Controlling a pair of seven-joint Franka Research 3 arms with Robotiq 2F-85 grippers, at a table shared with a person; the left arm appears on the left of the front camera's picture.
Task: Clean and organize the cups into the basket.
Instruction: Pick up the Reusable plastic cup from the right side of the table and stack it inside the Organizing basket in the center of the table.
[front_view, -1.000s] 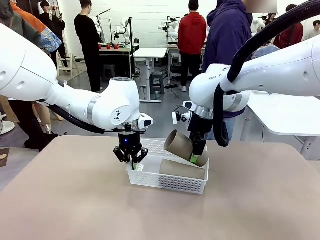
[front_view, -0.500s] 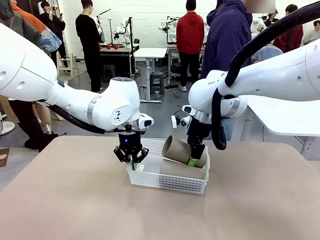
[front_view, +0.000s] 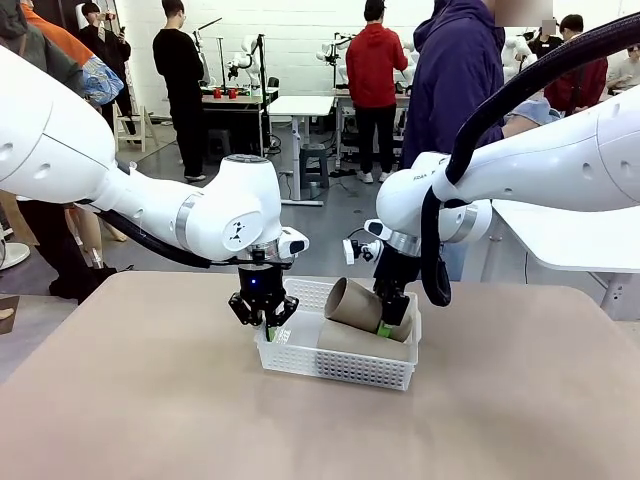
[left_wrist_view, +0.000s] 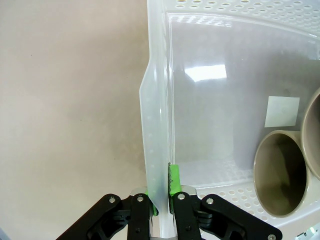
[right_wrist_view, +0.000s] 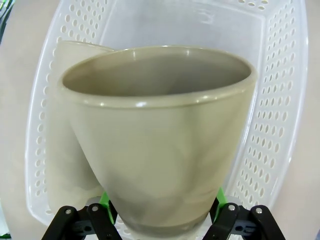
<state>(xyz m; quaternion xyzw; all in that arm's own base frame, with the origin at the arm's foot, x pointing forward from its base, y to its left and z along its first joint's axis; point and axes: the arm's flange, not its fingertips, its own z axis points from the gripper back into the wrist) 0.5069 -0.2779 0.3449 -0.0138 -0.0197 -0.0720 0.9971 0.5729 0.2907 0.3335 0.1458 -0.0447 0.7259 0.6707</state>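
Basket, white plastic with mesh sides, sits a little right of the middle of the tan table. Inside it, the lower cup, kraft brown, lies on its side along the near wall with its mouth to the left. The upper cup, also kraft brown, leans across it. Its open mouth is raised toward the left, and its narrow base is down by the right end of the basket.

The right gripper reaches down from the right, with the base of the upper cup between its two fingers. In its wrist view the green pads sit close on either side of the cup, but I cannot tell whether they are pressing it or standing just clear. The left gripper is closed on the left wall of the basket, pinching the thin plastic between its pads.

The likeliest trouble is the upper cup. It is propped on a round surface, so once freed it may roll or slide off the lower cup. The walls are low, so it could tip over the far or right edge onto the table. If the right fingers lift away while a pad drags on the paper, the cup could come up with them or be flicked out. A hard squeeze could dent its thin wall. A pull from the left gripper could tilt the basket and shift both cups.
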